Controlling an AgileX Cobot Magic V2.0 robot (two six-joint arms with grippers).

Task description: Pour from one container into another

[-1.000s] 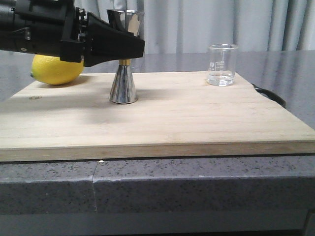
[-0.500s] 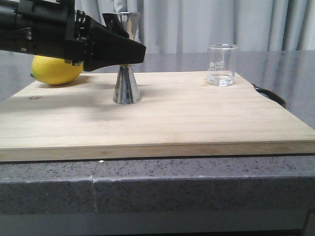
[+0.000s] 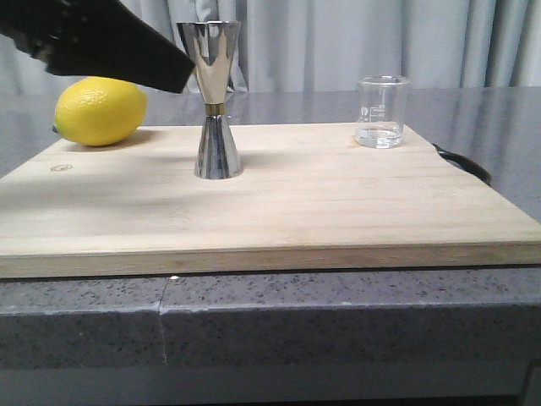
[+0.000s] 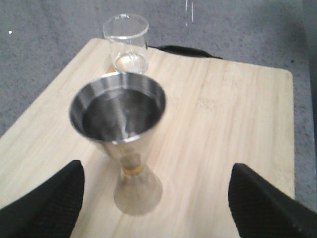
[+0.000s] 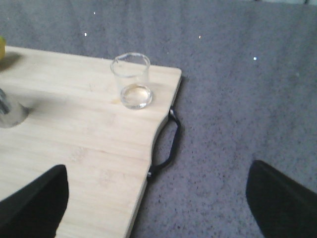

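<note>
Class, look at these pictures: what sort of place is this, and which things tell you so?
Probably a kitchen or bar counter: a wooden cutting board on speckled grey stone holds a steel jigger, a lemon and a small glass beaker.

A light wooden board [image 3: 338,211] lies on a grey speckled stone counter [image 3: 338,313]. The board has a black handle [image 5: 167,141] at its right edge. A thin seam [image 3: 161,317] runs down the counter front. Behind, pale grey curtains [image 3: 338,42] hang in folds. The light is soft and even.
</note>
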